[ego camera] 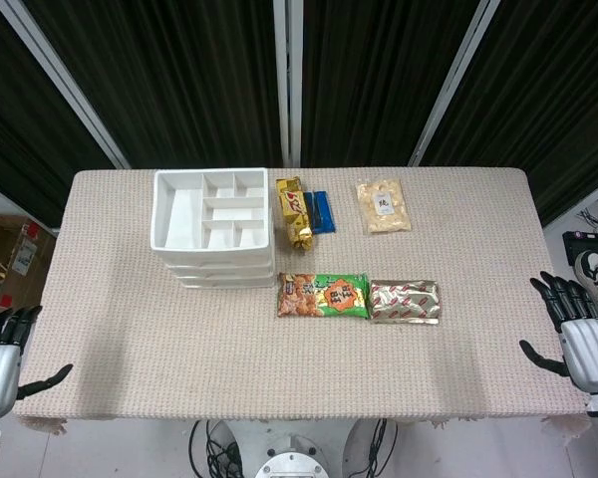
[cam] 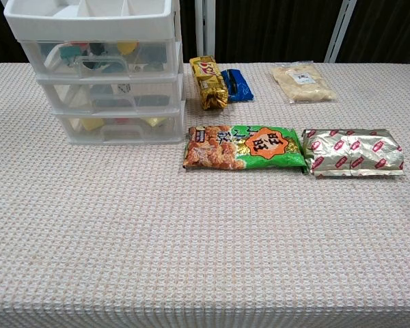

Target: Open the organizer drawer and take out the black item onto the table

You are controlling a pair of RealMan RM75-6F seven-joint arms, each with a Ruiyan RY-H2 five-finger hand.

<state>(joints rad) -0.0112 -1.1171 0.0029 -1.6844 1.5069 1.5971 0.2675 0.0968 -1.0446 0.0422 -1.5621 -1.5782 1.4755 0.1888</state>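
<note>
Head view: a white drawer organizer (ego camera: pixel 214 227) stands near the table's (ego camera: pixel 130 339) far left corner, drawers closed. Just to its right lie a gold snack packet (ego camera: pixel 295 212) and a blue packet (ego camera: pixel 321 211); a pale packet (ego camera: pixel 383 207) lies farther right. A green-orange snack bag (ego camera: pixel 323 296) and a silver packet (ego camera: pixel 404 301) lie mid-table. Left hand (ego camera: pixel 2 357) and right hand (ego camera: pixel 578 334) hover beyond the near corners, fingers spread, holding nothing.

Chest view: the organizer's clear drawers show assorted contents; which is the black item cannot be told. Neither hand appears.
</note>
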